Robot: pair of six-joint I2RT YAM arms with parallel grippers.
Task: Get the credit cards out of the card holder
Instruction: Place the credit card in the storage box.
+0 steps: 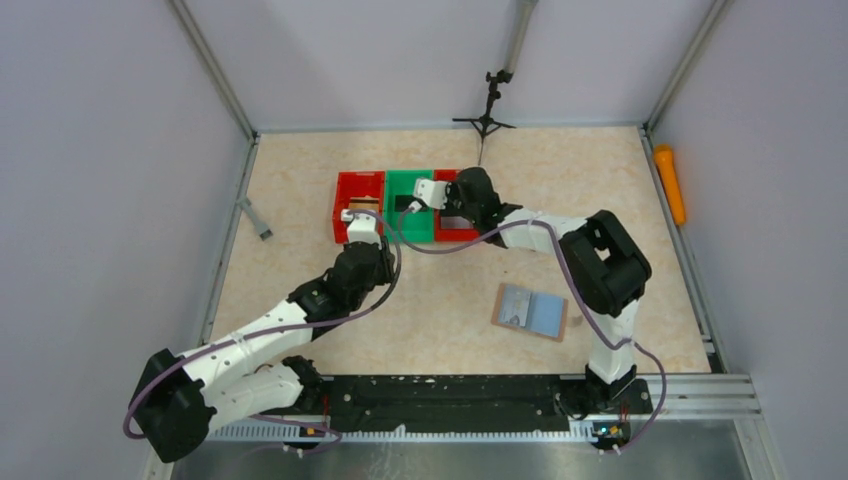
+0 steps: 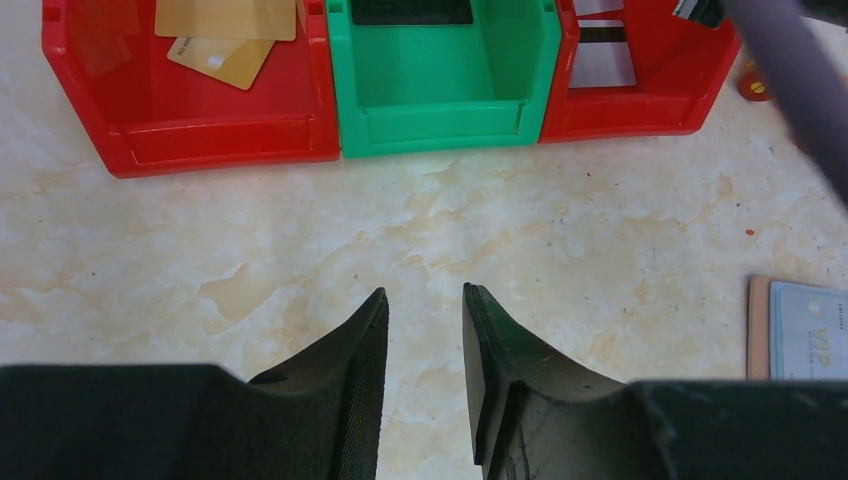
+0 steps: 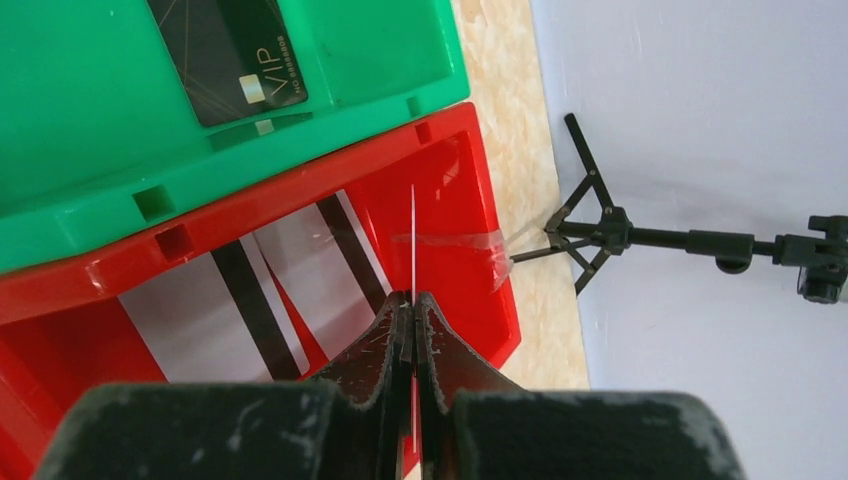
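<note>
Red bin: striped cards lie inside.
Right jaws: pinched shut on a thin card, edge-up over that bin.
Left jaws: partly open, empty, above the table.
Card holder: open on the table, well apart from the bins, blue card showing.
Doing it well: lower first, then let go.

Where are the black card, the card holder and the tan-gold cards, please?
black card (image 3: 228,52): right wrist view, on the middle of its face.
card holder (image 2: 758,330): left wrist view, on its tan edge.
tan-gold cards (image 2: 225,15): left wrist view, on the upper card's face.
</note>
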